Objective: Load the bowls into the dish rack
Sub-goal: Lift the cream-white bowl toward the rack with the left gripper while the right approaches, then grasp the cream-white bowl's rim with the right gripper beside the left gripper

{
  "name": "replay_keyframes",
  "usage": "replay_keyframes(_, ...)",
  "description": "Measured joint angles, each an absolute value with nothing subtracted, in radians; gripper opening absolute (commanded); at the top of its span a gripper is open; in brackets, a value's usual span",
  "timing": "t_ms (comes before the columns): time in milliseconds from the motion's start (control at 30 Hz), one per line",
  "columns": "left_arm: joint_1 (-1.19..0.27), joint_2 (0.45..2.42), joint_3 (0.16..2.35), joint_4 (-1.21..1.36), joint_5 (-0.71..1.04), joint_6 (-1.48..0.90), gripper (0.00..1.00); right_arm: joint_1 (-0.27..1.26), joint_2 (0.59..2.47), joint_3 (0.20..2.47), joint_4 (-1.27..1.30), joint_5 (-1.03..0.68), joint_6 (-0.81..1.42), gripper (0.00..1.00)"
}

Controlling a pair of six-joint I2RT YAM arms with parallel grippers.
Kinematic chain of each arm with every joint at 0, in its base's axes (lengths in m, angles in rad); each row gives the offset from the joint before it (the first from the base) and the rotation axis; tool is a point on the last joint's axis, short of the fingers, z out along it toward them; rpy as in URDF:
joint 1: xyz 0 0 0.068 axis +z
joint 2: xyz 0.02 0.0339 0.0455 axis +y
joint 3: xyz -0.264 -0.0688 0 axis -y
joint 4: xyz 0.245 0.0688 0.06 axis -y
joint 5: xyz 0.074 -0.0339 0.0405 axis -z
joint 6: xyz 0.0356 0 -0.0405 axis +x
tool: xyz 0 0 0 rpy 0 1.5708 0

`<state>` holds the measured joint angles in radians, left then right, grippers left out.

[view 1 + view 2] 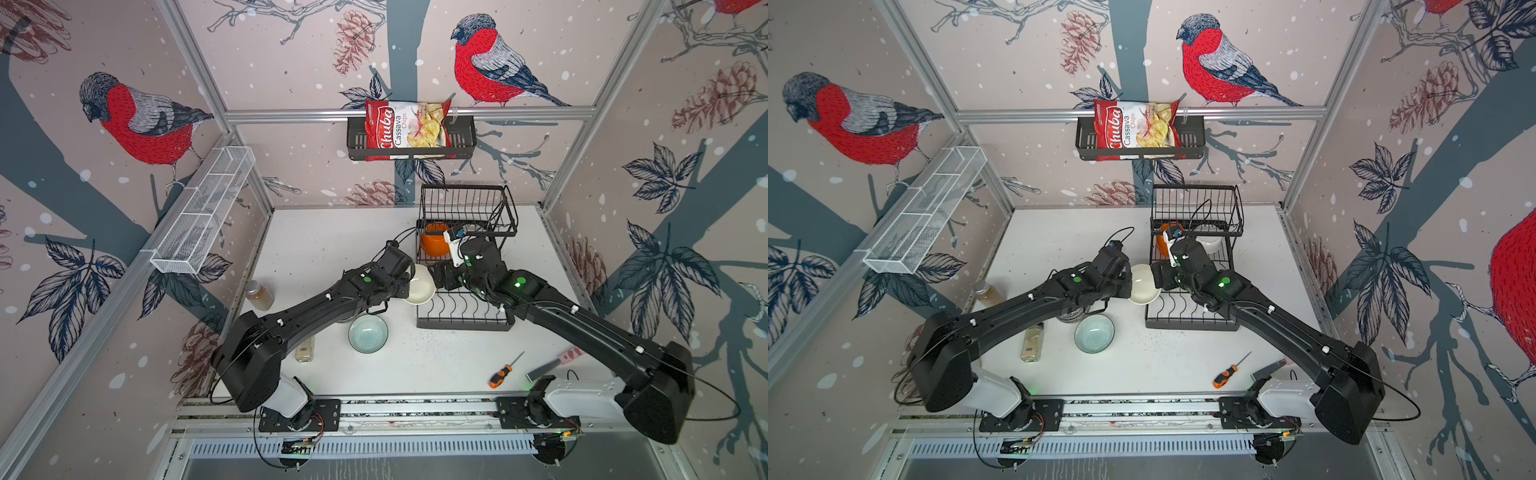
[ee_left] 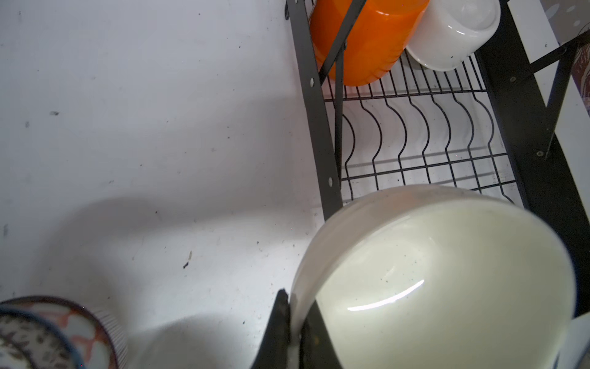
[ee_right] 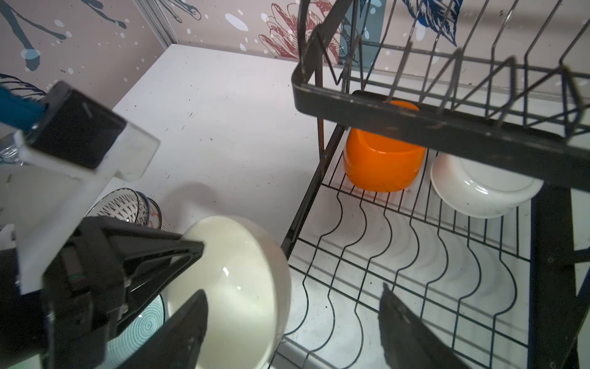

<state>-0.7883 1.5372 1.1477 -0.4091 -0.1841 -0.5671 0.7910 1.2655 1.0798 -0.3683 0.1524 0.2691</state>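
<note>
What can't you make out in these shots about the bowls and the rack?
Patterned bowls: cut off by the left wrist view's edge, mostly under the left arm in both top views; number unclear.
White bowl: partly behind the rack's upper basket in the right wrist view.
Left tool: only its tips, shut on the cream bowl's rim, show in the left wrist view.
Lying bottle's label: too small in a top view.

White table (image 1: 324, 249), speckled with dark crumbs. Directly on it, in a top view:
- dish rack (image 1: 465, 325), right of centre, near back wall
- pale green bowl (image 1: 368, 333), upright, centre
- jar (image 1: 258, 296), brown contents, left edge
- small bottle (image 1: 1032, 343), lying flat, lower left
- screwdriver (image 1: 501, 372), orange-black handle, lower right
- flat tool (image 1: 550, 365), grey blade, pink handle, beside screwdriver
- patterned bowls (image 3: 126, 204), nested, mostly hidden by arm
</note>
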Motion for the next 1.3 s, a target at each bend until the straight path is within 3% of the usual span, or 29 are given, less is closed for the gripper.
replay_keyframes(267,-0.788,1.642,1.254,-0.403,-0.159,-0.540,0.00,0.788,1.298,1.079,-0.400,0.147,0.288,0.76)
replay_keyframes(1300,-0.788,1.624,1.221,-0.356,-0.112,-0.505,0.00,0.773,1.465,1.124,-0.427,0.239,0.344,0.43)
